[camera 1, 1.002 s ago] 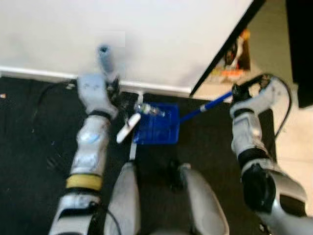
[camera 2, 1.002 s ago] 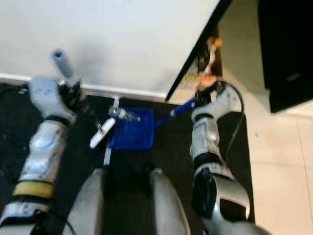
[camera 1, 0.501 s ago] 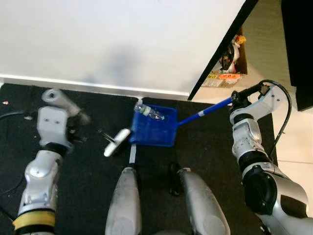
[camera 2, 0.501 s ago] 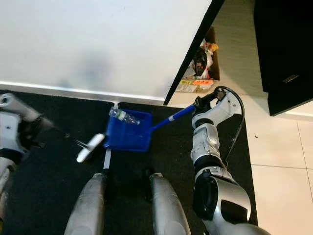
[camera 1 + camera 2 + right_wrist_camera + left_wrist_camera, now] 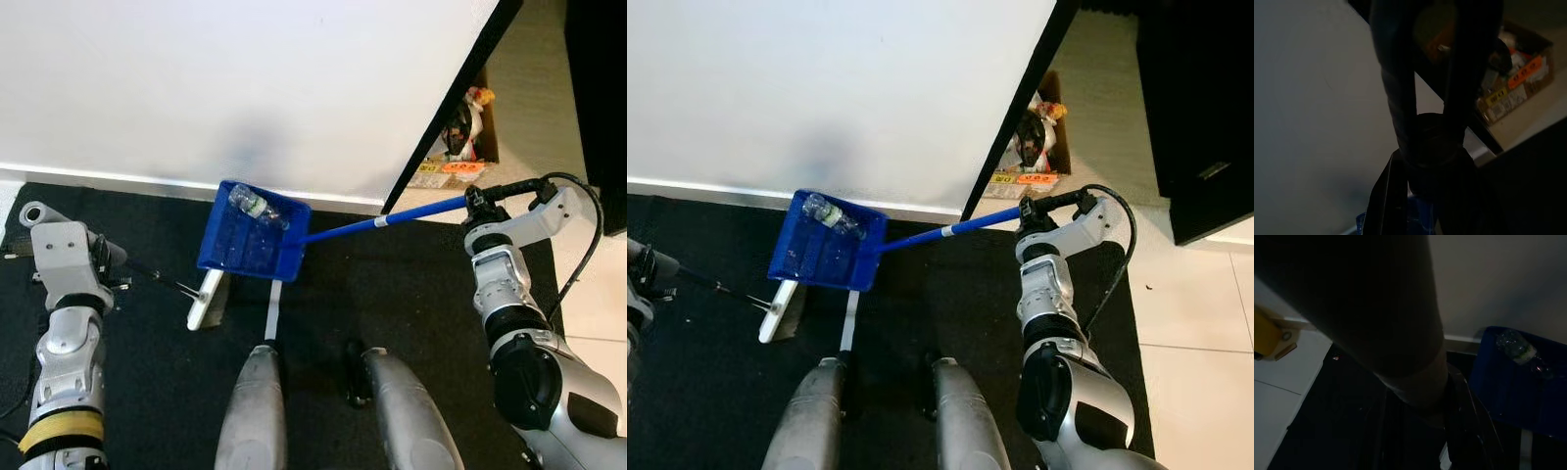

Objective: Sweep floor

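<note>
At the bottom centre of the frame we see our two grey legs (image 5: 257, 411) planted on the black mat (image 5: 411, 294), which spreads across the lower half of the picture; a slim strip of bare mat lies between the legs and the tools ahead.

At the lower left our left gripper (image 5: 110, 266) holds the thick grey handle (image 5: 162, 281) of the broom; we cannot tell how its fingers sit around it. The broom's white head (image 5: 208, 300) rests on the mat in the left centre, just below the dustpan's near edge.

At the right centre our right gripper (image 5: 478, 199) is pinched around the end of the blue pole (image 5: 382, 221), which slants to the left into the blue dustpan (image 5: 250, 247). The dustpan sits in the upper centre, its far edge over the white baseboard (image 5: 108, 180), and a clear plastic bottle (image 5: 257, 209) lies in its far corner.

Beyond, the white wall (image 5: 245, 88) closes off the upper left. Its dark edge (image 5: 451, 103) runs diagonally to the upper right, where pale tile floor (image 5: 1205, 313) opens up. A cardboard box (image 5: 460, 137) of clutter stands there against that edge, and a black cabinet (image 5: 1195, 108) closes the far right.
</note>
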Controlling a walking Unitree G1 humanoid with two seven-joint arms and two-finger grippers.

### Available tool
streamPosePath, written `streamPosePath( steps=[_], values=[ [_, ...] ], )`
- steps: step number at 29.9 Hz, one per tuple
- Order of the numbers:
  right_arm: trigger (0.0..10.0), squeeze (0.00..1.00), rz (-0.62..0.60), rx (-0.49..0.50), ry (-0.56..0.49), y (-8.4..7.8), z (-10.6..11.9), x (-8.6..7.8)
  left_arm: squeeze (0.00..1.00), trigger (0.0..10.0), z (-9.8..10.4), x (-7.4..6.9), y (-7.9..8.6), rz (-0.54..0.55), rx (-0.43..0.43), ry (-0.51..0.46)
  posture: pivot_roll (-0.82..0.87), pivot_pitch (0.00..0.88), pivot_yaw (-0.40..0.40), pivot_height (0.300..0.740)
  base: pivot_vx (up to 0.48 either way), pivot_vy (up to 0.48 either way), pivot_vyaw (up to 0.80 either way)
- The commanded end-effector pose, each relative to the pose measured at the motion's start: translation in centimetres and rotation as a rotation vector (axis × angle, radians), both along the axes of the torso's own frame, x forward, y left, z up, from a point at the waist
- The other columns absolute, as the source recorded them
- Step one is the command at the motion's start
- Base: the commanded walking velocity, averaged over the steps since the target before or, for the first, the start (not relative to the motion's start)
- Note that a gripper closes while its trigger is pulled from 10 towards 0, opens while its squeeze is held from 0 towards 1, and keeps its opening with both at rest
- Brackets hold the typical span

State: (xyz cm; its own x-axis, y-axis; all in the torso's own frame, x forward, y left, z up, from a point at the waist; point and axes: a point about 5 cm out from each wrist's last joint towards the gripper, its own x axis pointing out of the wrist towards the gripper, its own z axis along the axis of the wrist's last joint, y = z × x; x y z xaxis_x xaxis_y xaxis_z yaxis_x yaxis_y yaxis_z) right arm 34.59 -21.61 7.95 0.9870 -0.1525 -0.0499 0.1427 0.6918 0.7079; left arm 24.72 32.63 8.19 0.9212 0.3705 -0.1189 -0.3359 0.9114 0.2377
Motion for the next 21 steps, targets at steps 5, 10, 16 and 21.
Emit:
streamPosePath(
  steps=[5, 10, 16, 21],
  values=[
    [10.0, 0.00, 0.010, 0.059, -0.057, -1.3, 0.2, -0.5, 0.00, 10.0, -2.7, -0.7, -1.0, 0.017, -0.032, 0.092, 0.09, 0.146, -0.004, 0.740, 0.000, 0.000, 0.00],
    [10.0, 0.00, -0.006, 0.025, -0.039, -2.8, 0.1, -1.1, 0.00, 10.0, -3.0, 0.3, -2.5, -0.024, -0.062, 0.066, 0.08, 0.130, -0.005, 0.740, 0.000, 0.000, 0.00],
    [10.0, 0.00, -0.019, -0.001, -0.036, -4.2, 0.6, -1.2, 0.00, 10.0, -3.9, 1.0, -4.3, -0.062, -0.114, 0.071, 0.07, 0.114, -0.008, 0.740, 0.000, 0.000, 0.00],
    [10.0, 0.00, -0.014, -0.011, -0.031, -4.9, 0.9, -1.2, 0.00, 10.0, -4.4, 1.4, -5.5, -0.067, -0.153, 0.075, 0.05, 0.108, -0.017, 0.740, 0.000, 0.000, 0.00]
  ],
)
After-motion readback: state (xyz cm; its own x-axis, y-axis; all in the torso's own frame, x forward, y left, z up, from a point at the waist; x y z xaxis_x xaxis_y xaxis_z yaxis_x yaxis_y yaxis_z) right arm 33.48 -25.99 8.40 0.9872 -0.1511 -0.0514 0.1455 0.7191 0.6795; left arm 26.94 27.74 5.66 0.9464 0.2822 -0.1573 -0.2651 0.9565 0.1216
